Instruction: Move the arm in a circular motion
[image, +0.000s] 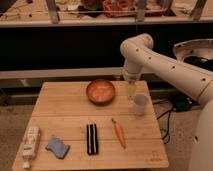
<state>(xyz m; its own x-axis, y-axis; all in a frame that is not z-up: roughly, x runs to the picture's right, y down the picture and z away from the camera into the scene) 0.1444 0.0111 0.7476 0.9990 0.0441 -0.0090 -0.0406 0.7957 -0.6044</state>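
"Arm (167, 67) first: where was it at that moment?"

"It came in from the right edge of the frame, with its elbow bent at upper centre. From there it dropped straight down to the gripper (131, 91), which hung high over the wooden table (75, 117), right of centre. Whether the gripper was wide or narrow, I could not tell."

"What stood close enough to worry about?"

"The orange bowl (100, 91) sat just to its left, and the white cup (140, 105) just below and to its right in the frame. The tip was well above the cup's rim. I judged that a circle swept at that height would pass above the cup and the bowl."

"And the rest?"

"The carrot (119, 133), dark bar (91, 138), blue sponge (57, 147) and white bottle (31, 145) lay well apart, toward the lower edge. A tight circle would probably have missed them, though a wide, low one might not."
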